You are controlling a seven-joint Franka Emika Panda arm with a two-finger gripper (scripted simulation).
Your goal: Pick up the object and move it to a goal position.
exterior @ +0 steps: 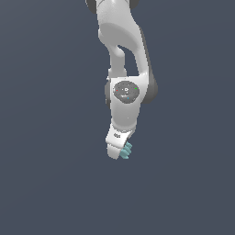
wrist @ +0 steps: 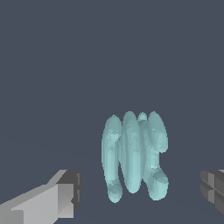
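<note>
Ribbed teal object (wrist: 133, 156) between spread fingers (wrist: 65, 192), untouched; ribs' long axes parallel, crosswise to finger gap

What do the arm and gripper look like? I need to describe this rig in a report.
The arm is glossy white with dark grey joint sections. A grey disc with tiny red and green dots caps the wrist. The gripper has a white body; its fingers are blocky and grey with darker pads.

The arm (exterior: 120, 41) is glossy white with dark grey joint bands. Above the white tool (exterior: 120, 151) sits a round grey cap (exterior: 125, 91) dotted with tiny red and green marks. Its fingers (wrist: 52, 199) are pale grey, tipped with darker grey pads (wrist: 213, 189).
</note>
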